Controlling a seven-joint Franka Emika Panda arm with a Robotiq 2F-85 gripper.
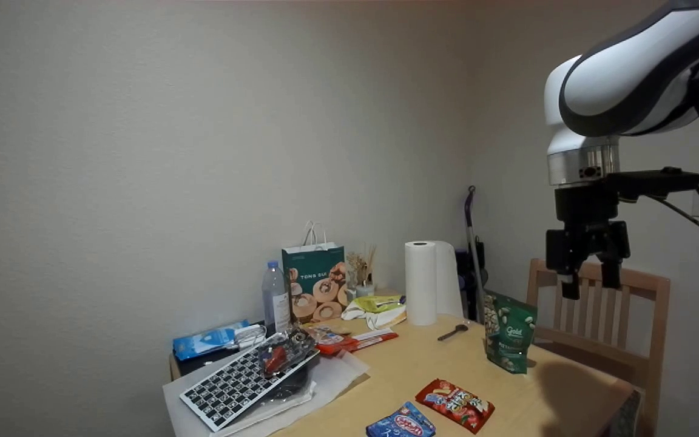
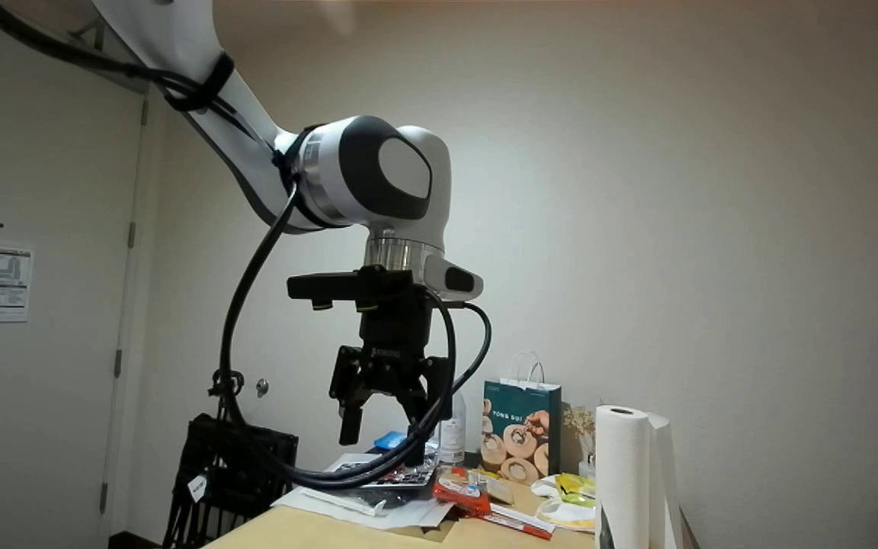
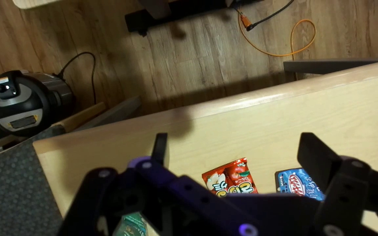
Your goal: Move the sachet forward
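The sachet, a green stand-up foil pouch with light printing, stands upright on the light wooden table near its edge in an exterior view. In the wrist view only a part of the sachet shows at the bottom, partly hidden behind the gripper's linkage. My gripper hangs well above the table, higher than the sachet and apart from it. The gripper also shows pointing down in an exterior view. In the wrist view the fingers of the gripper are wide apart with nothing between them.
A flat red packet and a blue packet lie in front of the sachet. A paper-towel roll, a dark spoon, a paper bag, a bottle and a checkered board are on the table. A chair stands behind.
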